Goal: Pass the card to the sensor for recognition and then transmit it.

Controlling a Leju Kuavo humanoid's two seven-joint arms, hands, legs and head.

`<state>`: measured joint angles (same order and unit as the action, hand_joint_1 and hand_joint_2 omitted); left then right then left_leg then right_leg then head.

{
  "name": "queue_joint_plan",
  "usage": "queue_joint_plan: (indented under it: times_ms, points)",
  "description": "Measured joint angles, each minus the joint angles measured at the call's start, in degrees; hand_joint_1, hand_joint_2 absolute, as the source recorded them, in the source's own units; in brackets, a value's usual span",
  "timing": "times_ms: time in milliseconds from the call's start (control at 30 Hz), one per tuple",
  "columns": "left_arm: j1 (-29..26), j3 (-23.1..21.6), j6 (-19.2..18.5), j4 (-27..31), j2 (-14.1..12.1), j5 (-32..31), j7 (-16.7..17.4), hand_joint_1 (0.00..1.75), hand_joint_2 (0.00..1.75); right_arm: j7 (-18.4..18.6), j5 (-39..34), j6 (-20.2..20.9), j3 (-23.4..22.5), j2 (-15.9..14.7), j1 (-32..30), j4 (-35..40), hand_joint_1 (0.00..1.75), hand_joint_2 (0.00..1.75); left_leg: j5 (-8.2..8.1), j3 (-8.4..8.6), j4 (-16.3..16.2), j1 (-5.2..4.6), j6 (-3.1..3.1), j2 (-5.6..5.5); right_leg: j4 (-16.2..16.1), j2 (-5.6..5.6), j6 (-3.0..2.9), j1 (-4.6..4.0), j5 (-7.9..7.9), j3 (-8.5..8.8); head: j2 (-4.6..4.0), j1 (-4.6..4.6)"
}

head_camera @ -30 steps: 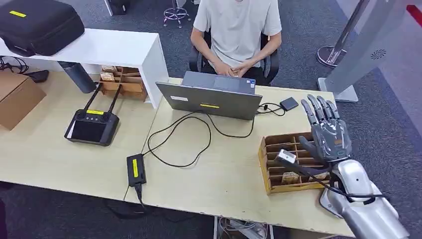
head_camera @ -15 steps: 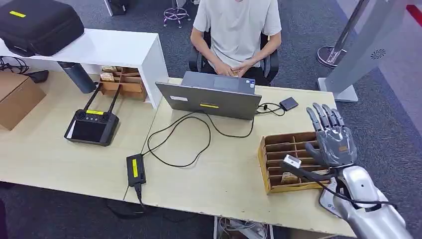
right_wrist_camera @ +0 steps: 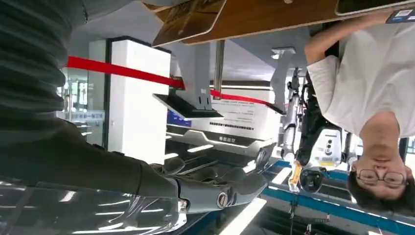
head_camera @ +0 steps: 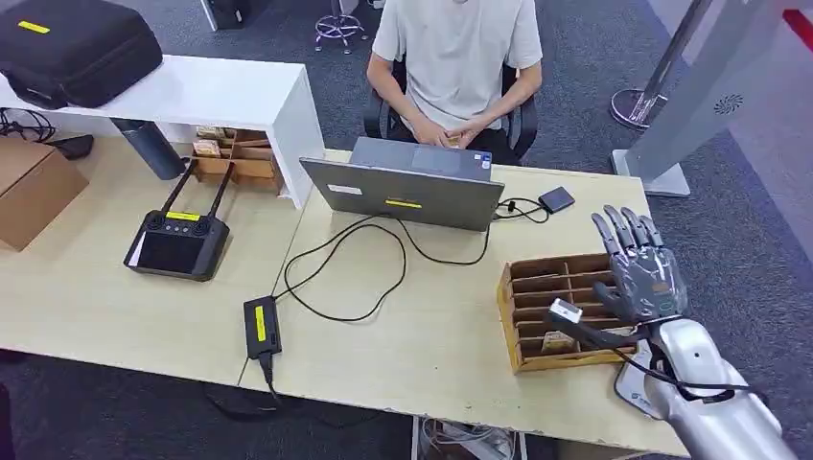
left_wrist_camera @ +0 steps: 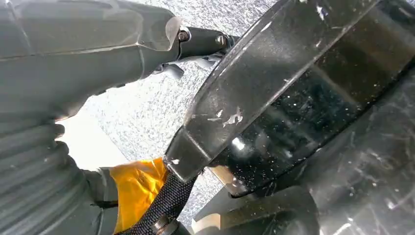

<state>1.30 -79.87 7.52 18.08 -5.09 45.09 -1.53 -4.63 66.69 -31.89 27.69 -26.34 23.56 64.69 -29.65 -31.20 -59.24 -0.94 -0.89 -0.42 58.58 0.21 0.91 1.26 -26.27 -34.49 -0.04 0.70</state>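
My right hand point(head_camera: 640, 273) hovers over the right end of a wooden slotted tray point(head_camera: 506, 297) on the table's right side. Its fingers are stretched out and apart, and it holds nothing. A pale card point(head_camera: 556, 340) lies in one of the tray's near slots, just left of the hand and below it. The small black sensor point(head_camera: 557, 199) sits on the table beyond the tray, cabled to the laptop point(head_camera: 403, 192). In the right wrist view the right hand point(right_wrist_camera: 147, 186) shows straight fingers with nothing in them. My left hand point(left_wrist_camera: 73, 63) hangs by the floor, fingers extended and holding nothing.
A person point(head_camera: 455, 57) sits behind the laptop across the table. A black power brick point(head_camera: 261, 326) and looping cables lie mid-table, a black controller point(head_camera: 177, 240) to the left. A white shelf point(head_camera: 220, 91) and a cardboard box point(head_camera: 34, 187) stand at far left.
My right hand has come down a little and moved slightly to the right, staying open above the tray. Nothing else has moved.
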Motion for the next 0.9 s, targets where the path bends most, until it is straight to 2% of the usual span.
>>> queue_joint_plan:
  times_ms: [233, 400, 600, 900]
  points:
    - [0.0, 0.0, -0.1, 0.0, 0.0, 0.0, 0.0, 0.0, 1.75, 0.2, 3.1, 0.2, 1.0, 0.2, 2.5, -2.8, 0.0, 1.75, 0.0, 0.01, 0.0, 0.0, 0.0, 0.01, 0.0, 0.01, 0.0, 0.0, 0.0, -0.01, 0.0, 0.02]
    - [0.0, 0.0, 0.0, 0.0, 0.0, 0.0, 0.0, 0.0, 1.75, -0.2, 4.0, 2.4, 2.4, -2.7, 6.6, -3.1, 0.0, 1.75, 0.0, 0.0, 0.0, -0.02, 0.0, -0.02, 0.0, -0.01, 0.0, 0.01, 0.01, 0.0, 0.0, 0.0]
    - [0.0, 0.2, 0.0, 0.0, 0.0, 0.0, 0.0, 0.0, 1.75, -1.0, 3.2, 3.1, 4.0, -6.2, 10.4, -3.0, 0.0, 1.75, 0.0, -0.01, 0.0, -0.02, 0.0, -0.02, 0.0, -0.02, 0.0, 0.01, 0.01, 0.0, 0.0, 0.0]
    - [-0.2, 0.4, 0.0, 0.0, 0.0, 0.3, -0.2, 0.0, 1.75, -1.2, 2.3, 3.1, 6.4, -8.7, 12.9, -2.9, 0.0, 1.75, 0.0, 0.0, 0.0, -0.01, 0.0, -0.02, 0.0, -0.01, 0.0, 0.0, 0.01, -0.01, 0.0, 0.0]
